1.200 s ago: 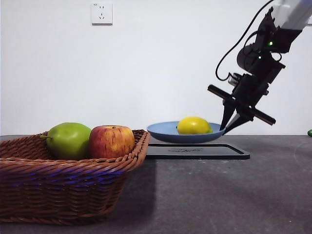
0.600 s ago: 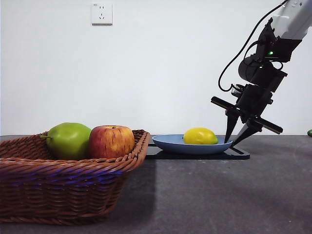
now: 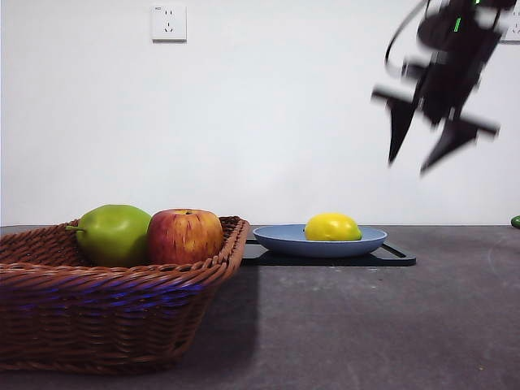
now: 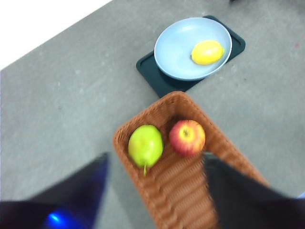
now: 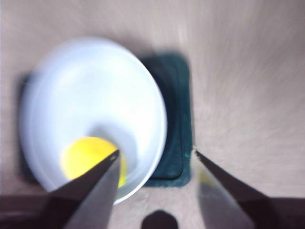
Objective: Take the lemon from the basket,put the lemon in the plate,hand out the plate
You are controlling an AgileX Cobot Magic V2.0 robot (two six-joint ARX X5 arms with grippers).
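Observation:
The yellow lemon [image 3: 333, 227] lies in the grey-blue plate [image 3: 280, 239], which rests on a flat black tray [image 3: 325, 258]. Both also show in the left wrist view, lemon [image 4: 207, 52] and plate [image 4: 176, 47], and blurred in the right wrist view, lemon [image 5: 83, 157] and plate [image 5: 86, 90]. My right gripper [image 3: 417, 158] hangs open and empty high above the plate's right side. The brown wicker basket [image 3: 106, 301] stands at the near left. My left gripper [image 4: 155, 164] is open and empty high above the basket [image 4: 190, 191].
A green pear-like fruit [image 3: 115, 234] and a red-yellow apple [image 3: 185, 236] sit in the basket. A white wall socket [image 3: 169, 22] is on the back wall. A small green thing [image 3: 515, 221] shows at the right edge of the table.
The plate with the lemon came down onto the black tray. My right gripper let go of the plate's rim and has risen well above it.

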